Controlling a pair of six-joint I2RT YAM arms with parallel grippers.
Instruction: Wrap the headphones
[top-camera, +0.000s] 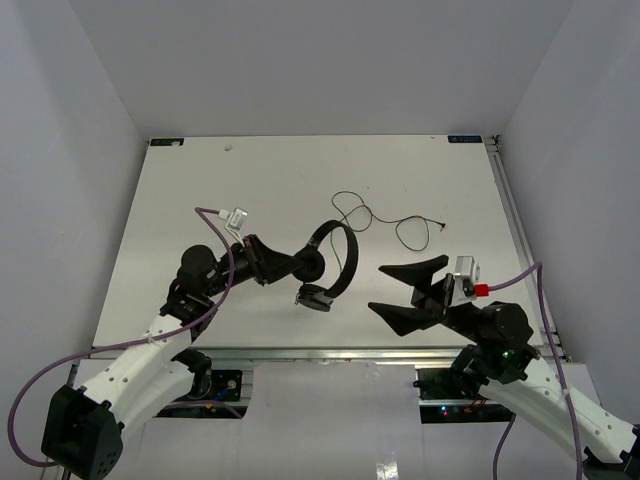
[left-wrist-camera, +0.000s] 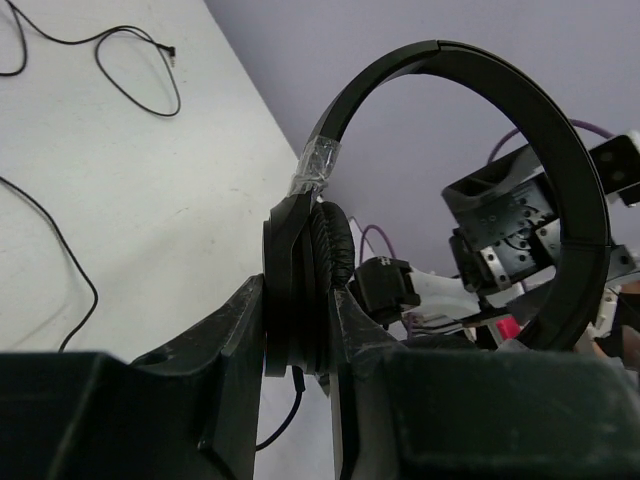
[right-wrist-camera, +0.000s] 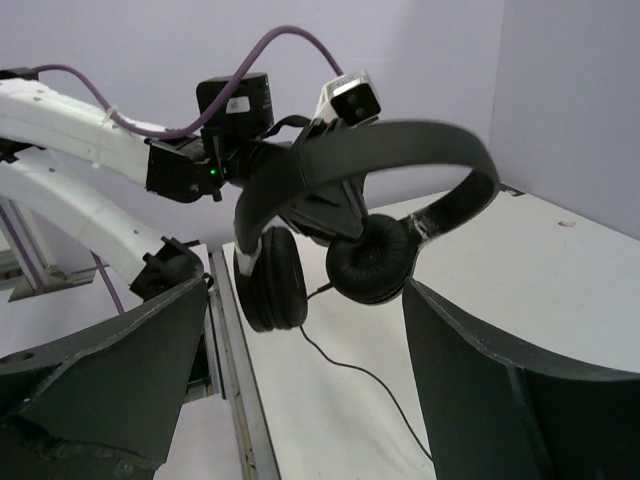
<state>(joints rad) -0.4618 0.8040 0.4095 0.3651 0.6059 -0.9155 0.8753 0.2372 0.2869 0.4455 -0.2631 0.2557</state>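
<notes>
Nearest us, the left tool (top-camera: 305, 265) is clamped on one earcup (left-wrist-camera: 310, 290) of the headphones (top-camera: 350, 255). It holds them lifted off the bench (top-camera: 200, 190), with the second earcup (top-camera: 317, 297) hanging free. Just right of the headphones, the right tool (top-camera: 380, 288) stands with jaws wide apart and nothing in them, its mouth facing the headband. Beyond the headphones, the cord (top-camera: 372, 219) lies in loose loops on the bench, its long run stretching rightward to the plug (top-camera: 443, 228). We judge the free right tool nearer the cord, and the headphones now pass to that arm.
</notes>
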